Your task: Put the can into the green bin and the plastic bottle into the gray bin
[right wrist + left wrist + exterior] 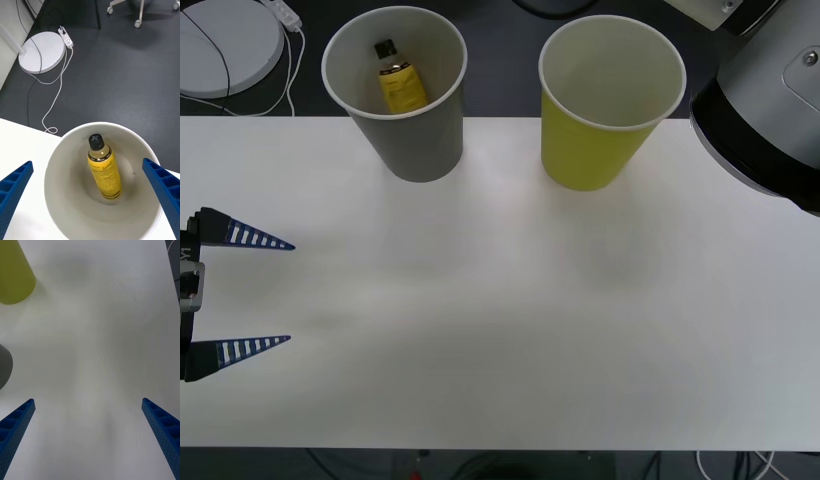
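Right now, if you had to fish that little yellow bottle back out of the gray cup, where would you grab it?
Probably by the neck just under its black cap, coming straight down from above. The plastic bottle leans inside the gray bin, cap up, and the cup's walls block any sideways approach. The right gripper hangs open over it.

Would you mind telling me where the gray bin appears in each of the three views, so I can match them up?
Front view: the gray bin stands at the table's far edge, left of the green bin.
Right wrist view: seen from above, plastic bottle inside.
Left wrist view: a dark sliver at the edge.
Shared landmark: the white table.
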Controlling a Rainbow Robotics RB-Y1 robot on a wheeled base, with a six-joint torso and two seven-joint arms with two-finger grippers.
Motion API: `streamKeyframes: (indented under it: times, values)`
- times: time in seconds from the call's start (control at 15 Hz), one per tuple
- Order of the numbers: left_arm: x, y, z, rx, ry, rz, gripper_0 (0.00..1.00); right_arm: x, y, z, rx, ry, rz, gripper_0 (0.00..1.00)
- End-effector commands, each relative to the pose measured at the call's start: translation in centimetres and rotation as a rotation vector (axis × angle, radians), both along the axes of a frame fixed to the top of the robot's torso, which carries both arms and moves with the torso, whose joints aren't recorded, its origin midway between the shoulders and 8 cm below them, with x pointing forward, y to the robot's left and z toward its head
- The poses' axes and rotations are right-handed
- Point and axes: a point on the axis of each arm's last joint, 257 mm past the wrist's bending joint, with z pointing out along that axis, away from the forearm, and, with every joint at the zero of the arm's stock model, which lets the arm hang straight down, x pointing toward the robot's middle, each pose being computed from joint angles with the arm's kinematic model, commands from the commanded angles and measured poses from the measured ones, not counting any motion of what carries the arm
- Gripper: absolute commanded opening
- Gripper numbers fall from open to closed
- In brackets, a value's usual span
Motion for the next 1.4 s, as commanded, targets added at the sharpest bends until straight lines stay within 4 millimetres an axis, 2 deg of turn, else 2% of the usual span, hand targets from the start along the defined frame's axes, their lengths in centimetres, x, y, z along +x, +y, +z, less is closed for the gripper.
streamKeyframes:
  times: [0.07,0.93,1.4]
  values:
    - [0.0,0.0,0.0,0.000,0.000,0.000,1.00,-0.4,-0.2,-0.4,-0.002,-0.005,0.024,1.00]
    - [0.0,0.0,0.0,0.000,0.000,0.000,1.00,-3.8,-1.0,0.0,0.001,-0.135,0.193,1.00]
    - [0.0,0.0,0.0,0.000,0.000,0.000,1.00,-6.6,-2.8,-0.3,0.065,-0.281,0.314,1.00]
